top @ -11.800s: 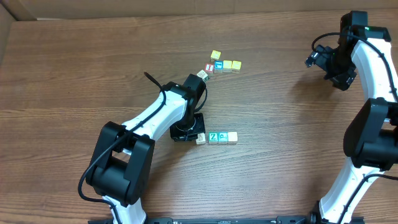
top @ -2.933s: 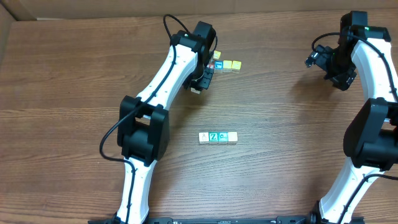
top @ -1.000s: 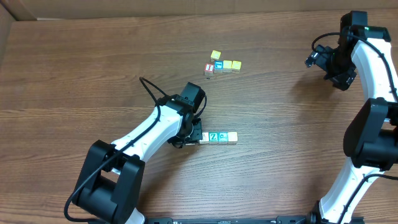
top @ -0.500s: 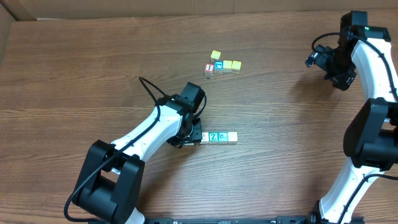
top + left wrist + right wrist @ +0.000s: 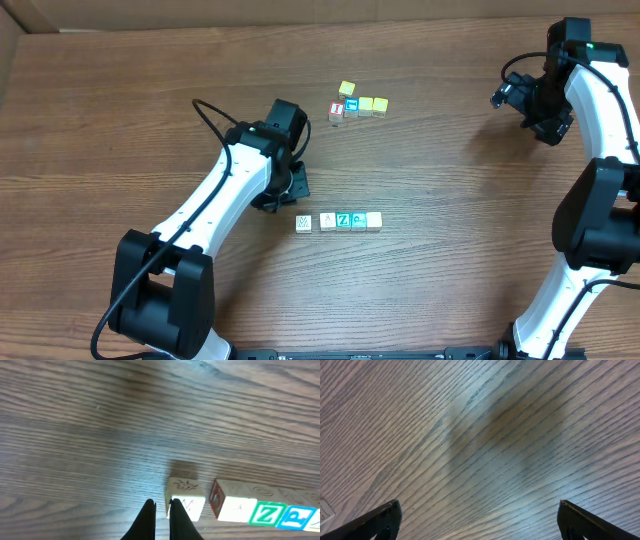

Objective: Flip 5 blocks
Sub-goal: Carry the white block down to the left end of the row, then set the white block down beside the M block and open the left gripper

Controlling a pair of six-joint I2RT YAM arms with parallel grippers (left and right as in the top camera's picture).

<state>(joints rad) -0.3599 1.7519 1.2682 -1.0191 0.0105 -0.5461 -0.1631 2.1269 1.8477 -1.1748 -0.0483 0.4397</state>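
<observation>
While the left end effector (image 5: 161, 506) hangs closed and empty, 5 blocks (image 5: 343, 220) line up left-right.

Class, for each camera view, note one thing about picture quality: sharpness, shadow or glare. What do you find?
Overhead: sharp and evenly lit, no harsh glare on the table. Left wrist: the far wood is blurred, and the end white block throws a small dark shadow beyond it. Right wrist: a broad dim shadow patch mid-frame, with a pale bluish sheen beside it.
</observation>
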